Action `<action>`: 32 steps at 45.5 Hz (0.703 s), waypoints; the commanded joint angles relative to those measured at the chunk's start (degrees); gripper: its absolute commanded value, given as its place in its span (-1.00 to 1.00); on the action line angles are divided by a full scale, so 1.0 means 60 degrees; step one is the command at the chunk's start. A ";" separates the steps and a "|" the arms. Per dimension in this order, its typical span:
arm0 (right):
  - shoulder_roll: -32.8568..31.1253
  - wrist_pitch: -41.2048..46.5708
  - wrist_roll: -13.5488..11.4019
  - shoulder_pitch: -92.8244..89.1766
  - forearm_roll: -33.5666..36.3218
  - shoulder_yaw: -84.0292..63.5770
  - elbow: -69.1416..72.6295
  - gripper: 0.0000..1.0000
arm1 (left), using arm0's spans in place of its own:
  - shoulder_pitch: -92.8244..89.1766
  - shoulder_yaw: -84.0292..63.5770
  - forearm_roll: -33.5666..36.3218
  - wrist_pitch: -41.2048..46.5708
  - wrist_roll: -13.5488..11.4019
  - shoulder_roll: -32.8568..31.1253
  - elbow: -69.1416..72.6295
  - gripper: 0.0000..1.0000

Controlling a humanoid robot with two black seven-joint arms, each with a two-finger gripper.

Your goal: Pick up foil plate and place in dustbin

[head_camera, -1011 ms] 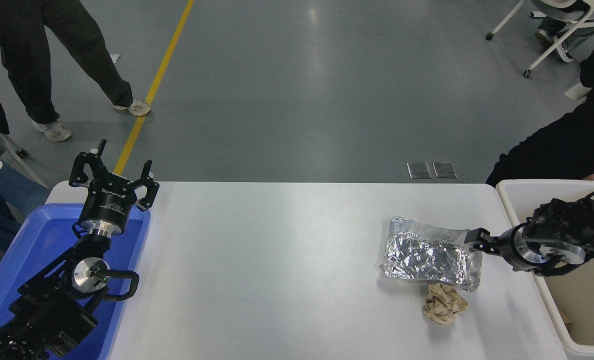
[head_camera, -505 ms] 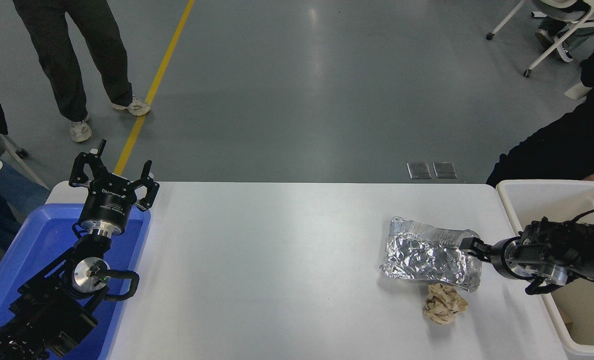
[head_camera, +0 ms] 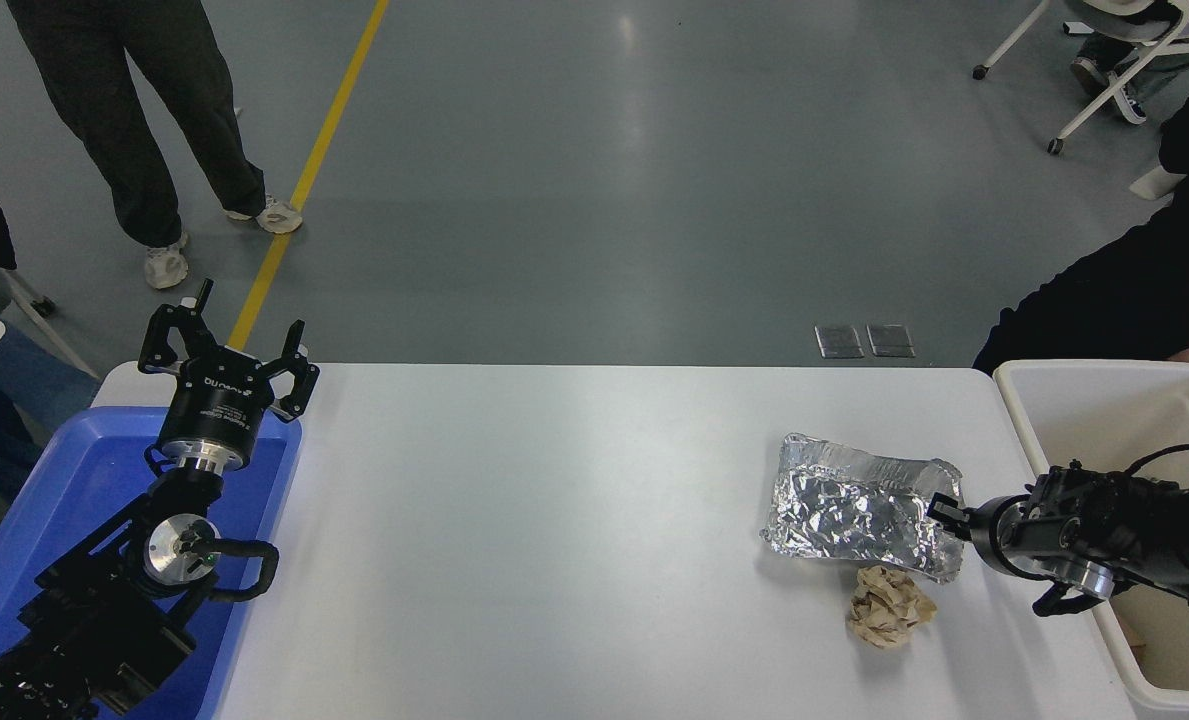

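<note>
The foil plate (head_camera: 854, 505), a shiny crinkled silver tray, lies on the white table (head_camera: 554, 540) at the right. My right gripper (head_camera: 946, 510) comes in from the right edge and sits at the plate's right end, touching its rim; its tip is too small and dark to read. The dustbin (head_camera: 1016, 388), a cream bin with a thick rim, stands just off the table's right edge, behind and under my right arm. My left gripper (head_camera: 229, 350) is open and parked at the lower left.
A crumpled tan paper ball (head_camera: 889, 605) lies just in front of the plate. A blue tray-like bin (head_camera: 64, 480) sits under my left arm. A person's legs (head_camera: 134, 120) stand at the top left; another person in black (head_camera: 1134, 290) is beside the dustbin.
My right gripper has dropped lower. The plate has barely shifted. The person at the top left has stepped.
</note>
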 commanded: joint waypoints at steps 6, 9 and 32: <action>0.0017 -0.0271 -0.0002 0.0020 0.0032 0.0050 -0.0004 -0.98 | 0.0014 0.0000 0.0000 0.0003 0.0000 0.0000 -0.0002 0.96; 0.0017 -0.0476 -0.0002 0.0020 0.0032 0.0050 -0.0004 -0.99 | -0.0001 0.0000 0.0000 0.0003 0.0000 0.0000 -0.0002 0.96; -0.0041 -0.0536 0.0028 0.0546 0.0047 0.0079 0.0142 -1.00 | -0.0001 0.0000 0.0000 -0.0011 0.0000 0.0000 -0.0002 0.96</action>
